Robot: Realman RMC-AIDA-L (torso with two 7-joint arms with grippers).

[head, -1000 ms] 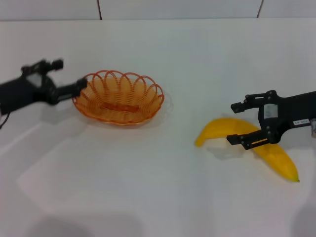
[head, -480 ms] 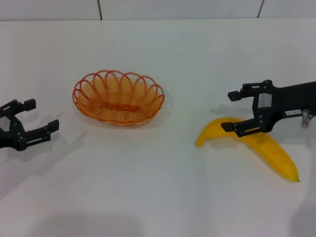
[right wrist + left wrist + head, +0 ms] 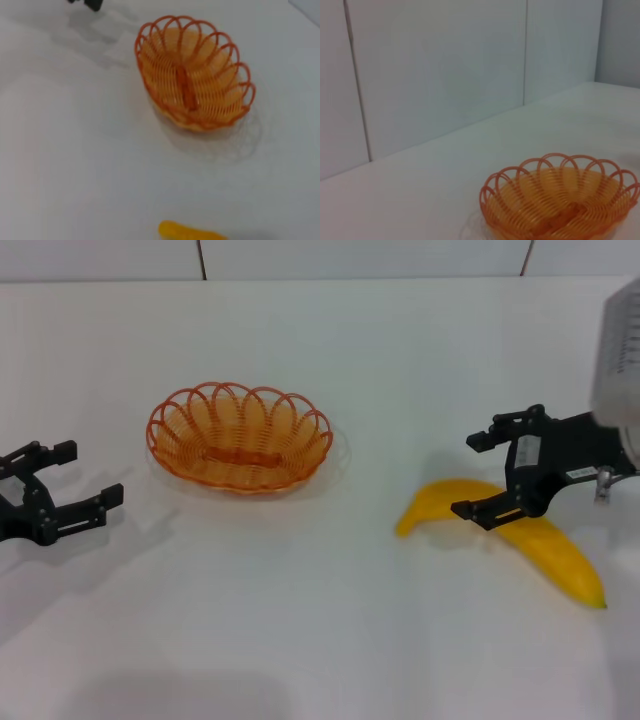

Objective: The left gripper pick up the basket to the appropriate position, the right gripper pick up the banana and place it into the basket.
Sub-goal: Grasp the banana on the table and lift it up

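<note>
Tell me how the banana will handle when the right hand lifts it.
The banana looks smooth, so it may slip. It is long and curved, and the right hand sits near one end, so it will probably tilt.

The basket (image 3: 240, 437) sat left of centre on the table (image 3: 330, 640), with the banana (image 3: 505, 534) lying well apart at the lower right. The left gripper (image 3: 66, 484) hung at the far left edge, apart from the basket, and the right gripper (image 3: 484, 474) was over the banana's upper end at the right.
</note>
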